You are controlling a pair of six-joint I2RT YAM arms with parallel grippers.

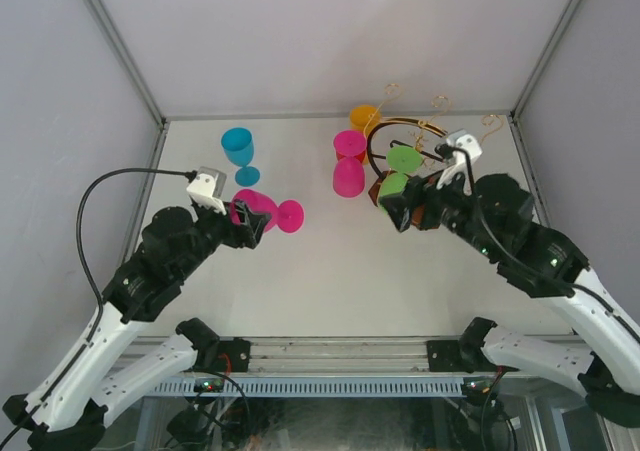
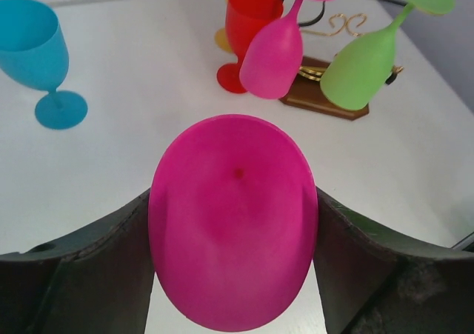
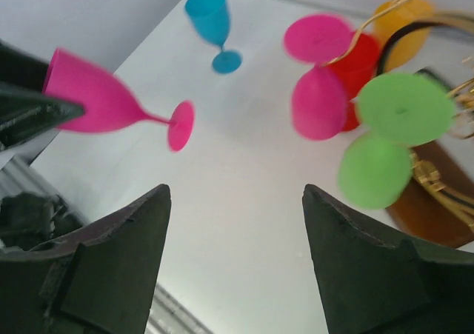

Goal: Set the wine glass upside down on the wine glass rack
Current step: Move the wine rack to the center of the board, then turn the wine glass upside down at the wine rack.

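My left gripper (image 1: 250, 227) is shut on the bowl of a pink wine glass (image 1: 262, 210), which lies sideways above the table with its foot (image 1: 290, 216) pointing right. In the left wrist view the glass's bowl (image 2: 233, 223) fills the gap between both fingers. The wine glass rack (image 1: 408, 131), gold wire on a brown base (image 2: 326, 101), stands at the back right. A green glass (image 1: 403, 159) and another pink glass (image 1: 348, 176) hang upside down from it. My right gripper (image 1: 397, 211) stands open and empty beside the green glass (image 3: 378, 167).
A blue glass (image 1: 238, 151) stands upright at the back left. A red glass (image 2: 248, 34) and an orange glass (image 1: 363, 118) stand close behind the rack. White walls enclose the table on three sides.
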